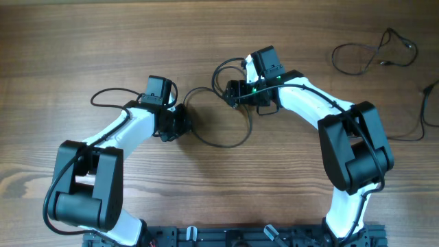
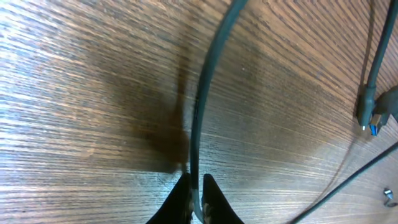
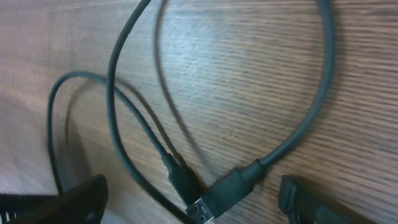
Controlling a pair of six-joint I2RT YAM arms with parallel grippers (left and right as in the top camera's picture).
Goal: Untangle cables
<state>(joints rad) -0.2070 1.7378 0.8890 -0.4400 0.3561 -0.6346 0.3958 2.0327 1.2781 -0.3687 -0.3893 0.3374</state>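
Observation:
A thin black cable [image 1: 218, 143] loops on the wooden table between my two grippers. My left gripper [image 1: 180, 124] is shut on it; in the left wrist view the jaws [image 2: 196, 194] pinch the cord [image 2: 200, 93], which runs up and away. My right gripper [image 1: 236, 92] is open over the cable ends. In the right wrist view its fingers [image 3: 193, 202] stand wide apart either side of a silver-tipped USB plug [image 3: 221, 194] and a second, smaller black plug [image 3: 182, 178] lying crossed on the table. Cord loops [image 3: 115, 93] curve round them.
Two separate cables lie at the far right: a loop [image 1: 370, 55] at the back and another cord [image 1: 424, 110] near the table edge. A plug with a blue tip [image 2: 371, 115] shows at the right of the left wrist view.

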